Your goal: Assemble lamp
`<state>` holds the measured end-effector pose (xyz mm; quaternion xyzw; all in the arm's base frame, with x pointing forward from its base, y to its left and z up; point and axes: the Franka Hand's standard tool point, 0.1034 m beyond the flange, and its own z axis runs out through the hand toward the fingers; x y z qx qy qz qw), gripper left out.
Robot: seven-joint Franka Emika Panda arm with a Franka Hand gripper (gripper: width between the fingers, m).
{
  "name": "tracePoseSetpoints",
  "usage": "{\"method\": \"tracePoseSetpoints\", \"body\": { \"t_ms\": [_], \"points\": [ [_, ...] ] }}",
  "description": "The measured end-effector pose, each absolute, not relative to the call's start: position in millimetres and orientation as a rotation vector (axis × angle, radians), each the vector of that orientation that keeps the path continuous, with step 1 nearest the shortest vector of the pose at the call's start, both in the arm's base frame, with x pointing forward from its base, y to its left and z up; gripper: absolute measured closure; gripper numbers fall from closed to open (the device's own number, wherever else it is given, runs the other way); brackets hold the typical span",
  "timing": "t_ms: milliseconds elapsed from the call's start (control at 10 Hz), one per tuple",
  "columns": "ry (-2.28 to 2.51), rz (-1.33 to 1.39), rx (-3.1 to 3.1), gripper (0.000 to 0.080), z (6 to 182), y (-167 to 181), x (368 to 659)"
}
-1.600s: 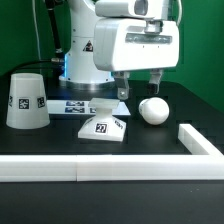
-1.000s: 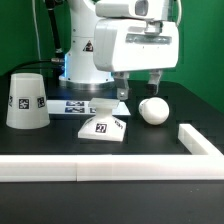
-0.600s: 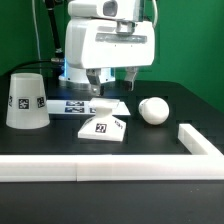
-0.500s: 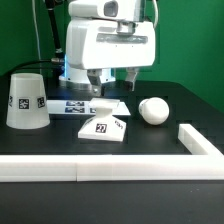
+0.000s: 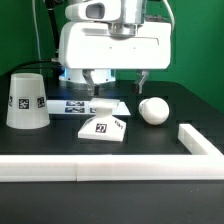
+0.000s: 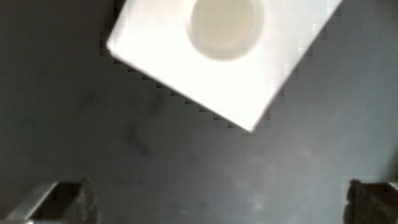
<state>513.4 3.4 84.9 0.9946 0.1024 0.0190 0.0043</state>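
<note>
Lamp parts before assembly, seen from outside and from the wrist. The gripper (image 5: 117, 84) hangs above the black table (image 5: 50, 145) with its jaws spread wide and nothing between them; one of its dark fingers (image 5: 93, 87) shows on each side beneath the white wrist housing (image 5: 110, 45). In the wrist view the gripper (image 6: 214, 200) frames only bare table (image 6: 107, 140) between the two fingertips (image 6: 54, 200), and the base (image 6: 214, 65) lies clear of them, its round socket (image 6: 228, 25) facing the camera. In the exterior view the low angular base (image 5: 103, 122) rests flat on the table, just in front of and below the gripper, untouched, with a square tag on its front face. The bulb (image 5: 153, 110) lies near the base on the exterior view's right, apart from it; its neck cannot be made out. The shade (image 5: 27, 100) stands on its wider end well off to the exterior view's left, tag facing forward. The marker board (image 5: 70, 105) lies between shade and base. White rail bars (image 5: 100, 170) border the front and right edges.
</note>
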Motion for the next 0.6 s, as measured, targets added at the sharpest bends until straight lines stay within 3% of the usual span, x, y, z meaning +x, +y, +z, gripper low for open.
{"method": "tracePoseSetpoints", "body": {
  "t_ms": [600],
  "points": [
    [-0.291,0.043,3.188,0.0100,78.8,-5.5,506.9]
  ]
}}
